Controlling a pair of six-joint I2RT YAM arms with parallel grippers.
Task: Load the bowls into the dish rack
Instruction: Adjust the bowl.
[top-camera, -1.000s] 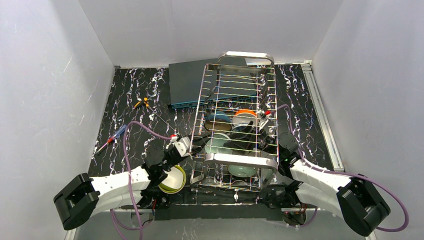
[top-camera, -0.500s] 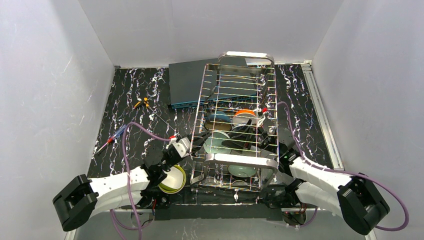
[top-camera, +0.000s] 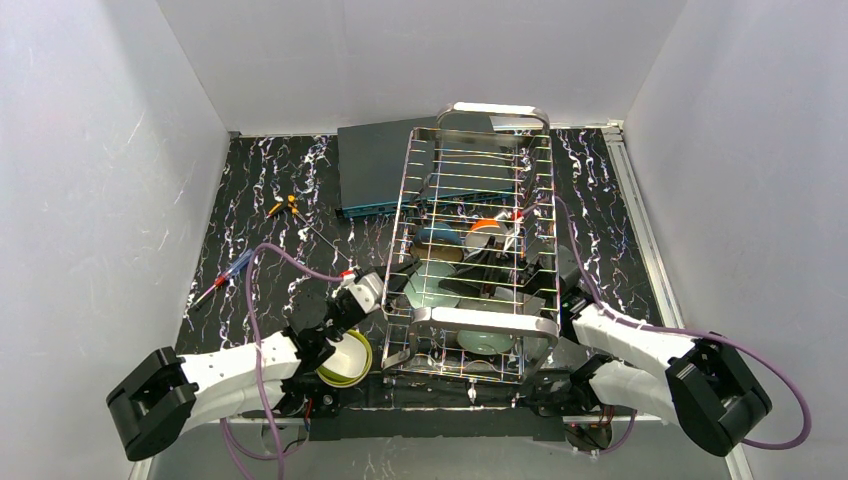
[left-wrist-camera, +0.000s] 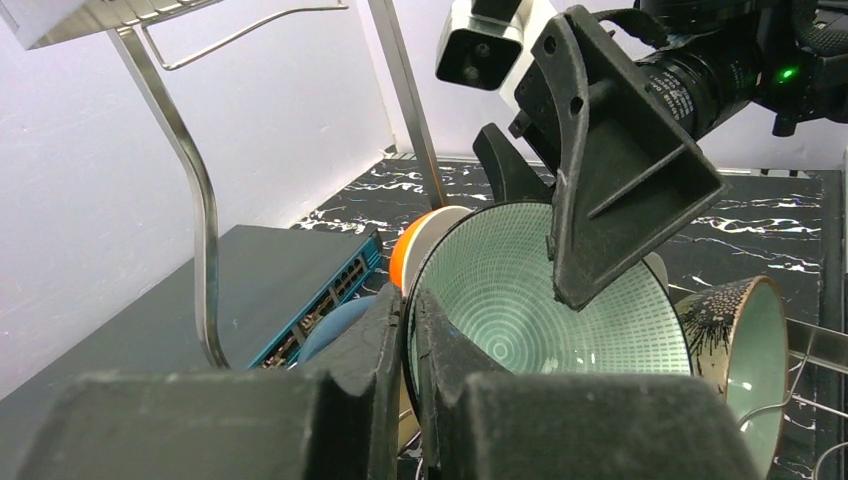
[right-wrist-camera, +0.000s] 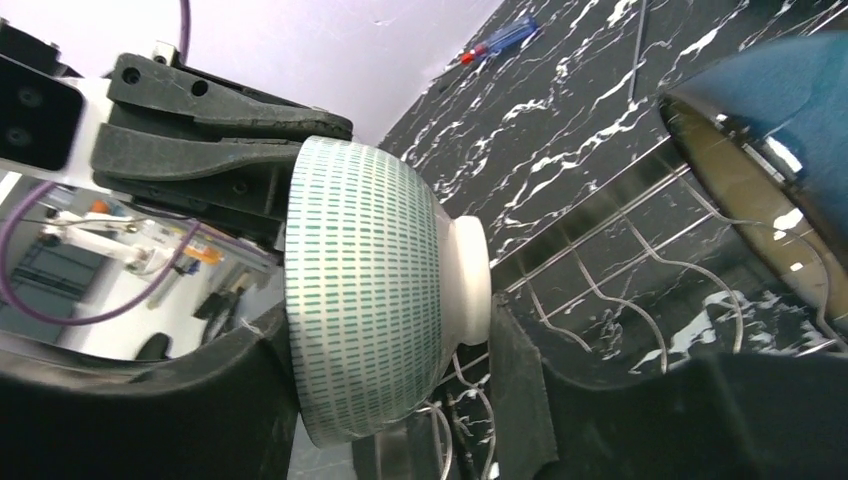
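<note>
Bright, even light, glints on the dish rack (top-camera: 485, 322), blurred near foregrounds.

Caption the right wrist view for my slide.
Pale green bowl on edge in the jaws of the right gripper, left gripper pinching its rim.

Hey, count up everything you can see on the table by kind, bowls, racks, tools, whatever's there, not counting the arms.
Bowls I can make out: 5 (pale green, orange-and-white, blue, green-lined, lime-yellow)
Dish rack: 1
Dark teal box: 1
Hand tools: 2 (yellow-handled, blue-and-red)
Total: 9
</note>
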